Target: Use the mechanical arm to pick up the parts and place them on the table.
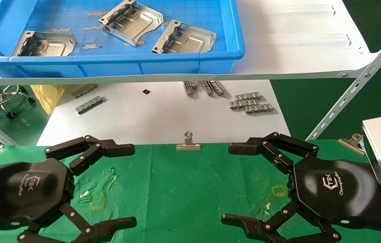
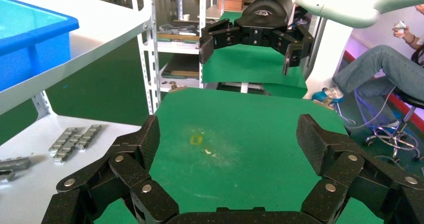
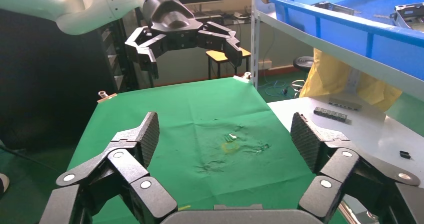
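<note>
Three silvery sheet-metal parts lie in a blue tray on the white shelf: one at the left (image 1: 44,44), one in the middle (image 1: 131,21), one at the right (image 1: 184,37). My left gripper (image 1: 134,185) hovers open and empty over the left side of the green-cloth table (image 1: 177,189). My right gripper (image 1: 226,184) hovers open and empty over the right side, facing it. Both are well below and in front of the tray. The left wrist view shows its own gripper (image 2: 230,139) over bare cloth, and so does the right wrist view (image 3: 225,134).
The blue tray (image 1: 109,60) sits on the white shelf board (image 1: 295,50), which overhangs a white sheet (image 1: 163,118) with small ribbed strips (image 1: 251,103). A silver binder clip (image 1: 188,143) holds the cloth's far edge. A slanted shelf brace (image 1: 355,87) stands at the right.
</note>
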Motion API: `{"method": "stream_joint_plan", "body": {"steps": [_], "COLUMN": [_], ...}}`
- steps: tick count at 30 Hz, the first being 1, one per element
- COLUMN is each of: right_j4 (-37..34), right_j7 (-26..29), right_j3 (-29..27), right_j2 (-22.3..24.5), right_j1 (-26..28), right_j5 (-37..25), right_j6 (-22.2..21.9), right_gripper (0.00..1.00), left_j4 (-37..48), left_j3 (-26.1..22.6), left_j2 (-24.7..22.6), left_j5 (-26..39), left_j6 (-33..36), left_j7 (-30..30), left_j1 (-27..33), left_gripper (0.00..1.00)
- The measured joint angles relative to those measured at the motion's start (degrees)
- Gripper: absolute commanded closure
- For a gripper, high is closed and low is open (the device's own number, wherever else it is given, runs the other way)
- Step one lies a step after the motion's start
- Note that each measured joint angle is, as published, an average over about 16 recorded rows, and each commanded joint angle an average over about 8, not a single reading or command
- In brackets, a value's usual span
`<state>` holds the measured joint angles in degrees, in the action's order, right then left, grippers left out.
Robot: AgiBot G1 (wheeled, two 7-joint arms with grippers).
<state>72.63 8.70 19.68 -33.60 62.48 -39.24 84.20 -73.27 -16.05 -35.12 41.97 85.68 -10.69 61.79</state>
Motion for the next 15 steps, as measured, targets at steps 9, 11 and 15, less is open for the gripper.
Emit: {"method": "stream_joint_plan", "body": {"steps": [9,11,15], "right_j4": [0.0,0.0,0.0], "right_j7": [0.0,0.0,0.0], "right_j3": [0.0,0.0,0.0], "right_j2": [0.0,0.0,0.0], "right_j1": [0.0,0.0,0.0], "right_j5": [0.0,0.0,0.0], "right_j6": [0.0,0.0,0.0], "right_gripper": [1.00,1.00,1.00], "left_j4": [0.0,0.0,0.0], "left_j3": [0.0,0.0,0.0], "left_j2": [0.0,0.0,0.0], "left_j5": [0.0,0.0,0.0], "left_j6": [0.0,0.0,0.0], "left_j7": [0.0,0.0,0.0], "left_j1": [0.0,0.0,0.0], "left_gripper": [0.00,0.00,0.00]}}
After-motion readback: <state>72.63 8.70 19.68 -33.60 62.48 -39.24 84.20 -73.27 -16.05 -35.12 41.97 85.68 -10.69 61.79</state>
